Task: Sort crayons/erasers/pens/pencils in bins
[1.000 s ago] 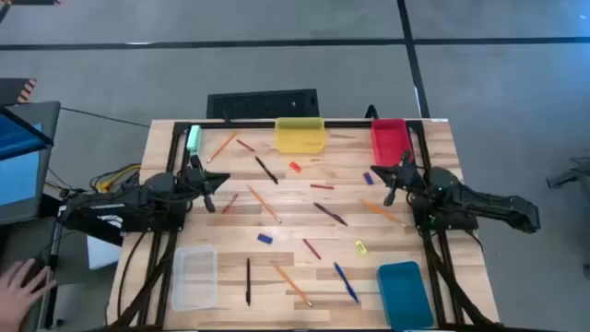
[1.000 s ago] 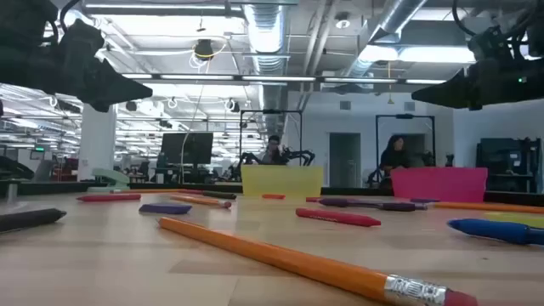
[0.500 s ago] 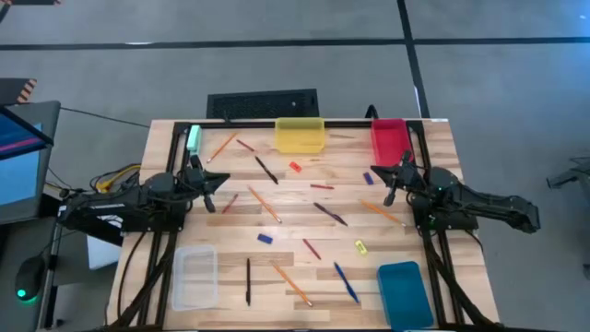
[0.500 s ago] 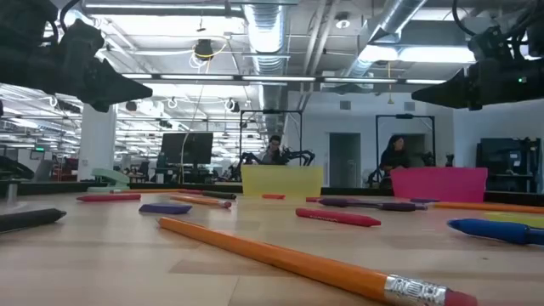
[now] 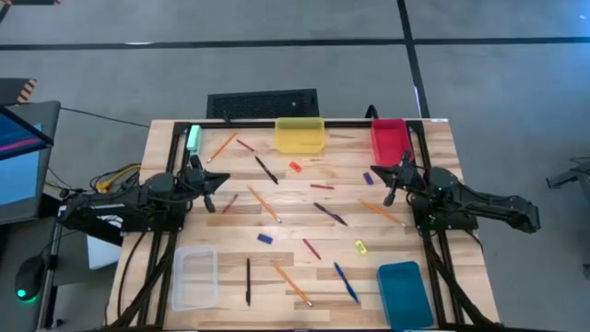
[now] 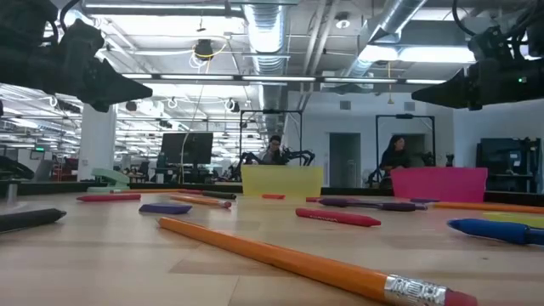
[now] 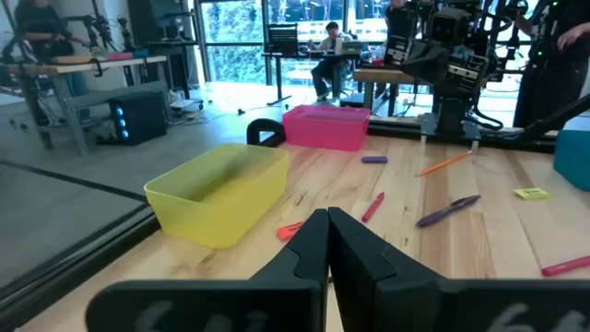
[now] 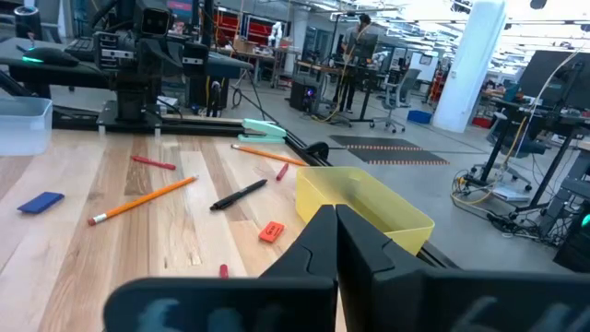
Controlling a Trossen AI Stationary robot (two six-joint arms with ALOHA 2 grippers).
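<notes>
The table (image 5: pixel 433 138) is strewn with unsorted items, and nothing is seen yet in the four bins: the yellow bin (image 5: pixel 300 135) at the middle of the far edge, the red bin (image 5: pixel 388 138) at the far right corner, the teal bin (image 5: pixel 403 293) at the near right corner, the clear bin (image 5: pixel 194 276) at the near left corner. The left gripper (image 5: pixel 210 187) hangs above the left edge and the right gripper (image 5: pixel 383 182) above the right edge — each with fingers pressed together, nothing held. Pencils (image 5: pixel 265 204), pens (image 5: pixel 330 214) and crayons (image 5: pixel 312 248) are scattered across the middle, lying flat. These sticks are judged light, stiff and prone to rolling, best pinched across the shaft near mid-length. The erasers (image 5: pixel 265 238) — blue, red-orange (image 5: pixel 295 167) and yellow (image 5: pixel 360 247) — look light, grippy and slightly yielding, and would be taken across their short sides.
</notes>
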